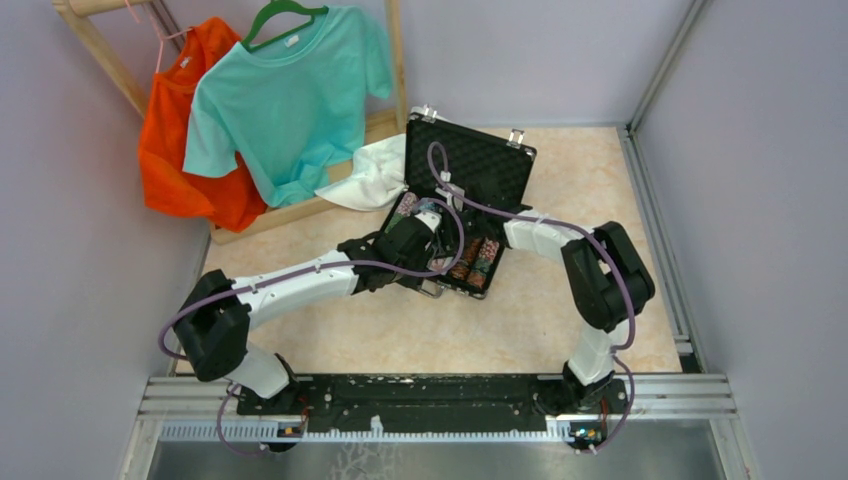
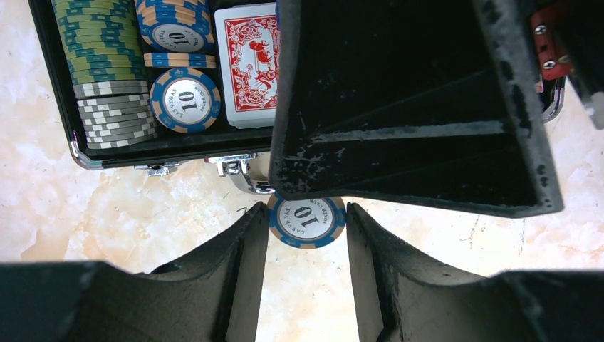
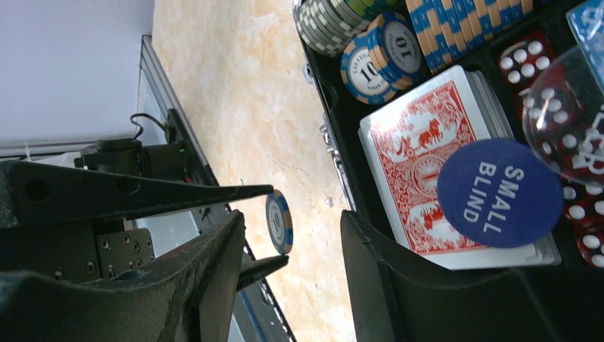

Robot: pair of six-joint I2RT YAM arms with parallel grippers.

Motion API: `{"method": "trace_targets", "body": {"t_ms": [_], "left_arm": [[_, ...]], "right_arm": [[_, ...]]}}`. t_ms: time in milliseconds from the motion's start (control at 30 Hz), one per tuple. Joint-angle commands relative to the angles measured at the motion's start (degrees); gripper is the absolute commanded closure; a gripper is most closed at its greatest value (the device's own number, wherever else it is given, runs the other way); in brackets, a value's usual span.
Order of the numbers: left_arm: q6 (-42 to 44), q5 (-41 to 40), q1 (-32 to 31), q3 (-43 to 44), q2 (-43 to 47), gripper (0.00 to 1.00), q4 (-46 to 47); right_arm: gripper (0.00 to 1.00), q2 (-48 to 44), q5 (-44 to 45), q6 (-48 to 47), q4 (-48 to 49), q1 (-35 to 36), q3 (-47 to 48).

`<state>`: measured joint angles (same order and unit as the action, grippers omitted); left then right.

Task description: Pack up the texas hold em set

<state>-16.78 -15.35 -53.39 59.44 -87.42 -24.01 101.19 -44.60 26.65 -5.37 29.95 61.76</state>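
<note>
The black case point(image 1: 500, 165) lies open at the back middle, with its lid up. In the left wrist view its front wall point(image 2: 171, 153) holds rows of chips point(image 2: 107, 64) and a red card deck point(image 2: 246, 64). My left gripper point(image 2: 306, 235) is part open, gripping a blue "10" poker chip point(image 2: 306, 221), held on edge just outside the case front, above the table. My right gripper point(image 3: 292, 217) is open and empty, with one finger point(image 3: 399, 278) over the case and the other outside it. A blue "small blind" button point(image 3: 498, 192) lies on the red deck point(image 3: 413, 135), beside red dice point(image 3: 527, 60).
A white cloth point(image 1: 370, 175) lies against the case's left side. A wooden rack holds a teal shirt point(image 1: 290, 100) and an orange shirt point(image 1: 180, 140) at the back left. The two grippers point(image 1: 428, 250) are close together over the case front. Enclosure walls stand on both sides.
</note>
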Motion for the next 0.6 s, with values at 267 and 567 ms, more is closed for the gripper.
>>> {"method": "trace_targets", "body": {"t_ms": [267, 567], "left_arm": [[0.87, 0.82, -0.32, 1.99, 0.67, 0.5, 0.89], [-0.83, -3.35, -0.03, 0.99, 1.16, 0.38, 0.55]], "right_arm": [[0.5, 3.42, -8.03, -2.88, 3.42, 0.98, 3.53], [0.51, 0.95, 2.55, -4.65, 0.42, 0.98, 3.63]]}}
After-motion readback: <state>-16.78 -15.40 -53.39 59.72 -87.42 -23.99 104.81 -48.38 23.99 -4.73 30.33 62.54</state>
